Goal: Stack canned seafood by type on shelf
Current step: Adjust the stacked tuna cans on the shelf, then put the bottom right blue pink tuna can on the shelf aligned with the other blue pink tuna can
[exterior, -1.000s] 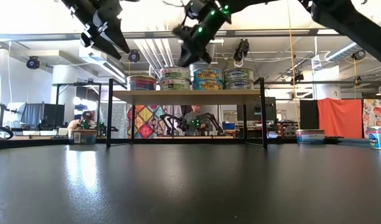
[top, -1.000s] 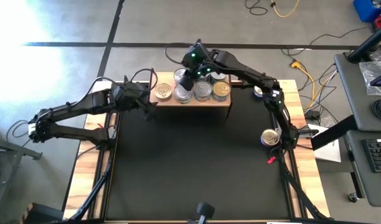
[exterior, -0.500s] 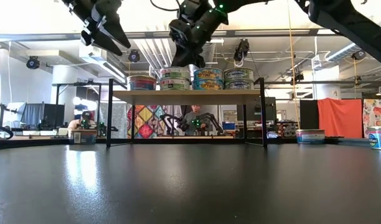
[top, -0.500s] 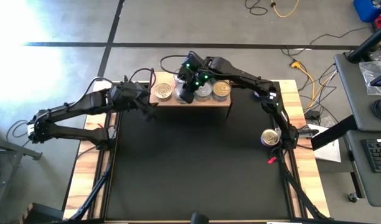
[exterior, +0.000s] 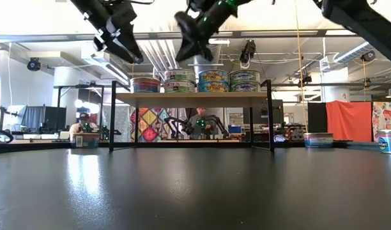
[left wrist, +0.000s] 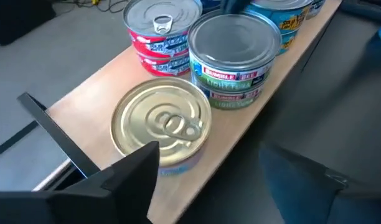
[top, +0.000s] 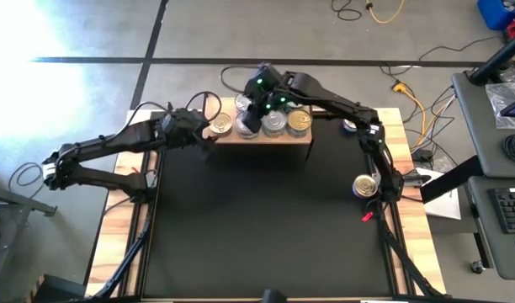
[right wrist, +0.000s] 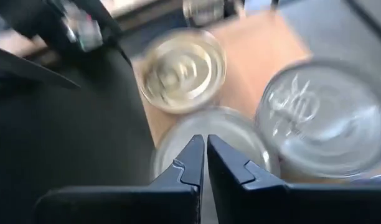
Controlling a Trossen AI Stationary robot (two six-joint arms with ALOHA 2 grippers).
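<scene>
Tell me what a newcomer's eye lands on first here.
First, the cluster of short round metal tins on the small light-wood shelf at the table's far edge, some stacked in twos. The shut right gripper hangs right over them, while the open left gripper hovers beside the single gold-lidded tin at the shelf's left end.
</scene>
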